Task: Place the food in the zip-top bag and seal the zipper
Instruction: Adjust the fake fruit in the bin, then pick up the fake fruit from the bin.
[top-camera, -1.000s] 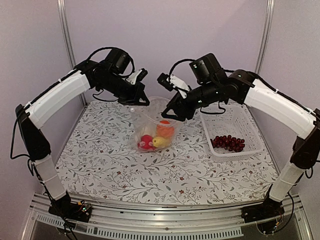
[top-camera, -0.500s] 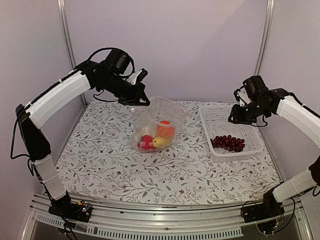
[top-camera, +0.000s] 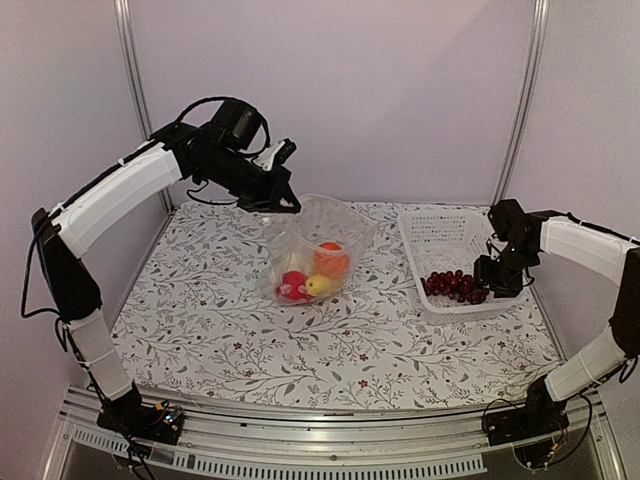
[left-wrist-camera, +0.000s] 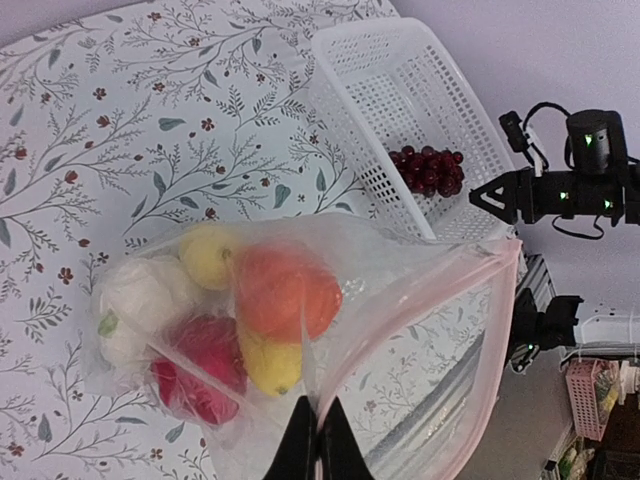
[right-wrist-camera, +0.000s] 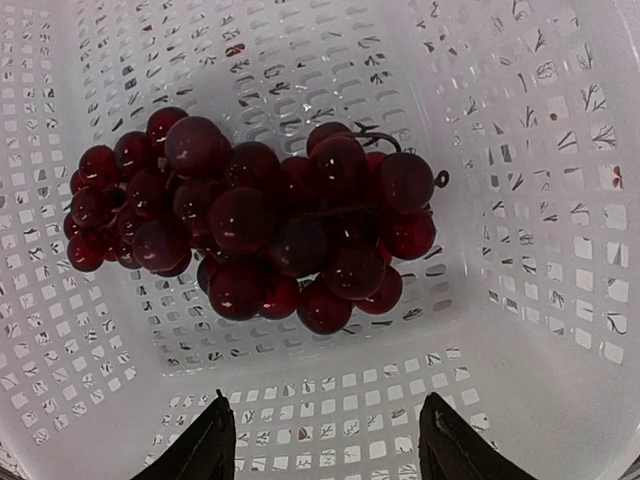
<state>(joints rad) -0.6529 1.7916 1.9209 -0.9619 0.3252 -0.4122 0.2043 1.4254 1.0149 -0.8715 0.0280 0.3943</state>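
The clear zip-top bag (top-camera: 312, 243) stands open mid-table, with its pinkish zipper (left-wrist-camera: 404, 311) edge spread wide. My left gripper (top-camera: 284, 202) is shut on the bag's mouth edge and holds it up; its tips (left-wrist-camera: 318, 445) pinch the plastic. Inside the bag lie a cream-white piece (left-wrist-camera: 135, 300), a small yellow round piece (left-wrist-camera: 212, 255), an orange ball (left-wrist-camera: 285, 290), a long yellow piece (left-wrist-camera: 268, 362) and a red piece (left-wrist-camera: 200, 372). The dark red grape bunch (right-wrist-camera: 260, 220) lies in the white basket (top-camera: 440, 218). My right gripper (right-wrist-camera: 325, 440) hangs open just short of the grapes (top-camera: 455, 285), holding nothing.
The white mesh basket (right-wrist-camera: 520, 150) stands at the right of the flowered tablecloth (top-camera: 200, 330), close to the right metal post. The basket's walls rise around my right gripper (top-camera: 487, 285). Lilac walls close off the back and sides.
My right arm has swung away from the bag's mouth to the right and dropped into the basket beside the grapes, its jaws now wider. The left arm and bag have stayed still.
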